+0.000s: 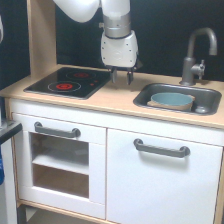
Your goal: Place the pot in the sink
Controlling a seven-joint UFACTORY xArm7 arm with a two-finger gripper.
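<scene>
Pot (171,100) is sitting inside the sink (215,95), roughly centre-left of the basin, so placement looks done and this reads as the retreat step. Gripper (122,76) hangs over the countertop (120,102) between the stovetop (67,82) and the sink, left of the pot and apart from it, fingers spread a little with nothing between them; the next move probably only needs a clean lift away, clear of the faucet (197,50) at far right. No brands, labels or readable writing anywhere.

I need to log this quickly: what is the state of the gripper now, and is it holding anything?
Gripper: open, holding nothing; the pot sits in the sink.
</scene>
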